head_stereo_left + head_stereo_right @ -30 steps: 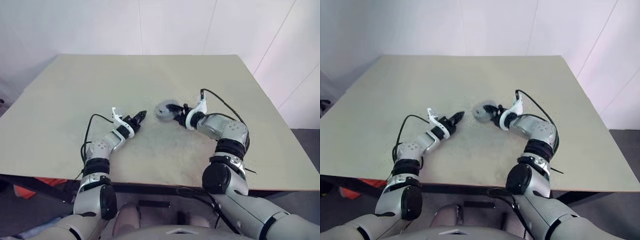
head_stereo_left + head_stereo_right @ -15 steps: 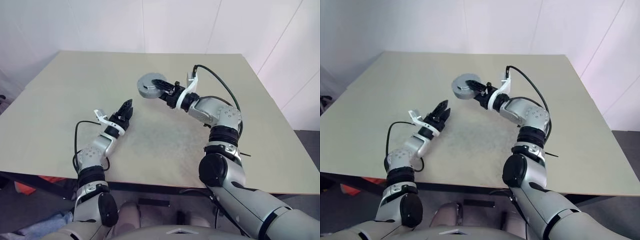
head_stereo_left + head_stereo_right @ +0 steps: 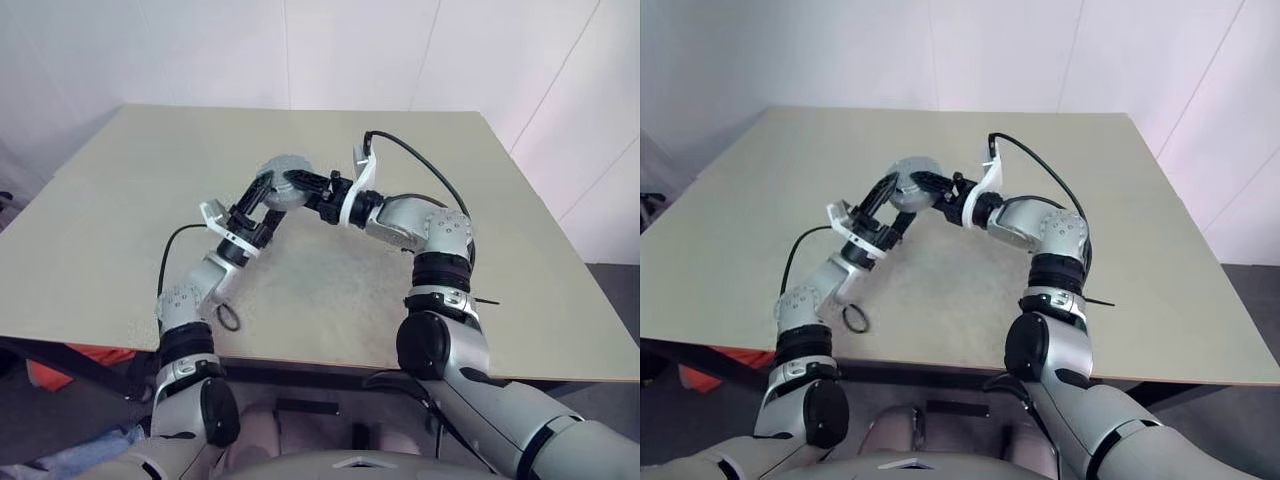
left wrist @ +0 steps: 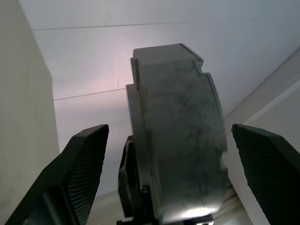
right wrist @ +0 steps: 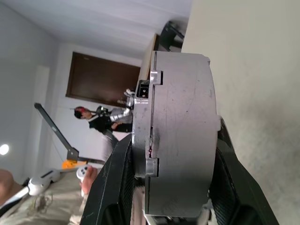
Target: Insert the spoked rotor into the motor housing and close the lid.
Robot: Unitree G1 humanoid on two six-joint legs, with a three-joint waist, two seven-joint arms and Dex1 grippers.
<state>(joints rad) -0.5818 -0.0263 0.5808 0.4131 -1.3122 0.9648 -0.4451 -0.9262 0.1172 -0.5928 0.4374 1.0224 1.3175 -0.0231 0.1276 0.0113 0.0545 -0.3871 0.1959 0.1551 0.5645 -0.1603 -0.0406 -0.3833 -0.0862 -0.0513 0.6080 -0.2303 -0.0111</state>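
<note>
A thick grey round puck [image 3: 283, 186] is held flat above the table's middle; it is the motor housing [image 5: 180, 136] with the lid [image 5: 140, 126] against one face, a seam between them. My right gripper [image 3: 302, 187] is shut on it, one black finger [image 5: 117, 187] on each flat side. My left gripper [image 3: 262, 197] reaches up from the left and stands open, its fingers [image 4: 86, 154] either side of the puck's rim [image 4: 178, 136], apart from it. The spoked rotor is hidden.
The beige table [image 3: 450, 140] spreads wide on all sides under both arms. A small dark loop of the arm's own cable shows beside my left forearm. A person [image 5: 105, 119] stands far off in the room in the right wrist view.
My left gripper has opened and risen to the puck, now straddling its rim. My right gripper has carried the puck up and to the left.
</note>
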